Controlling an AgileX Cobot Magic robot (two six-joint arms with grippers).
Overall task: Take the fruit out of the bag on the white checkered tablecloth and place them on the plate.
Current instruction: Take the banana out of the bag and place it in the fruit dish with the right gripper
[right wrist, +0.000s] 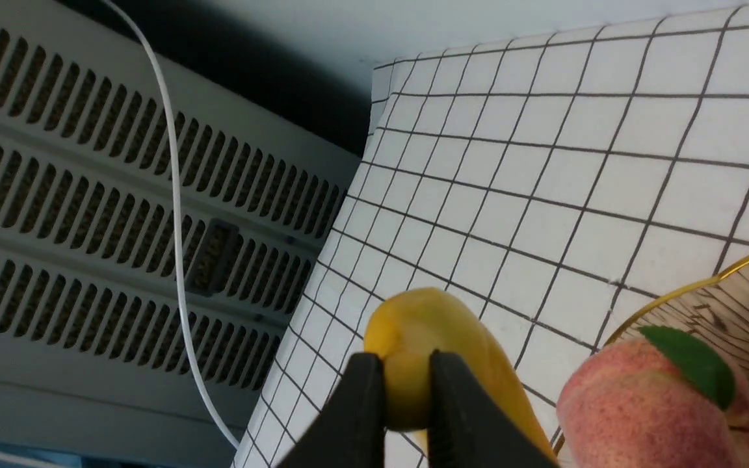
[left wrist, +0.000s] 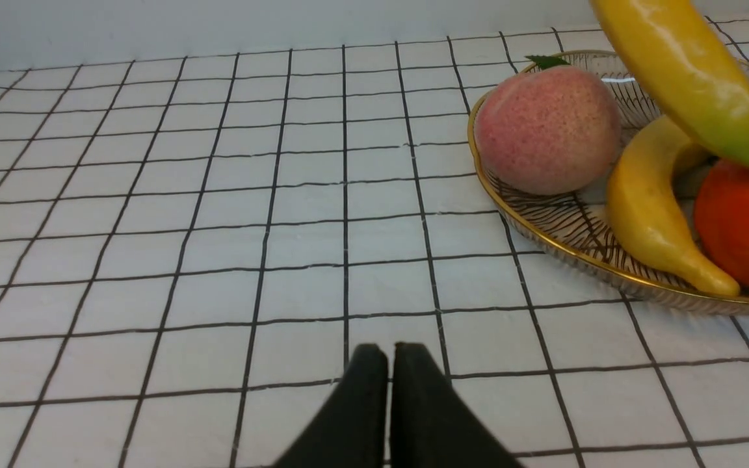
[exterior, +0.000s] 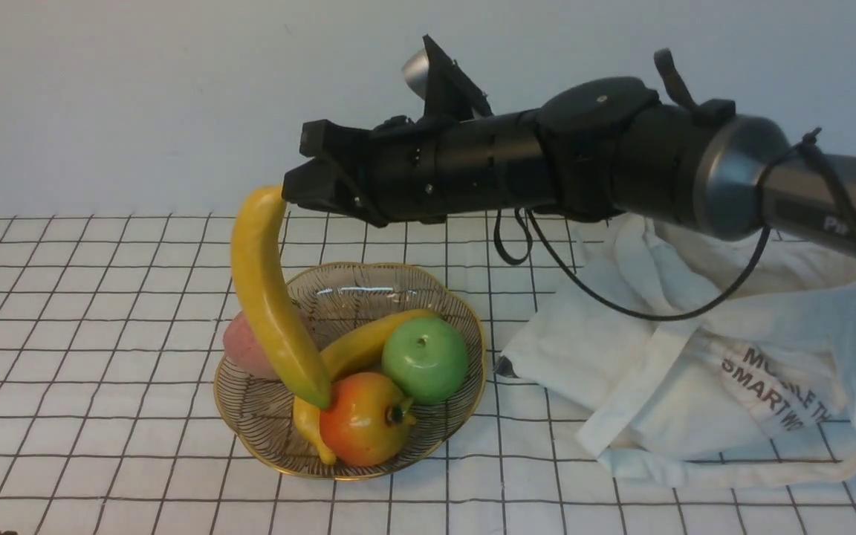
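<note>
My right gripper (exterior: pixel 287 195) is shut on the upper end of the long pale-yellow banana (exterior: pixel 268 297) and holds it nearly upright over the plate (exterior: pixel 279 438). Its greenish tip rests against an orange-red fruit (exterior: pixel 361 420). In the right wrist view the fingers (right wrist: pixel 365 403) pinch the banana (right wrist: pixel 413 331). The plate is a clear dish with a gold rim, on the white checkered tablecloth (exterior: pixel 79 371). The cream bag (exterior: pixel 695 357) lies flat to the right of the plate. My left gripper (left wrist: pixel 391 354) is shut and empty, low over the cloth beside the plate (left wrist: pixel 543 221).
The plate also holds a shorter deep-yellow banana (exterior: pixel 365 342), a green apple (exterior: pixel 424 360) and a pink peach (exterior: pixel 246 349). A vented grey unit (right wrist: pixel 88 214) with a white cable stands beyond the table's edge.
</note>
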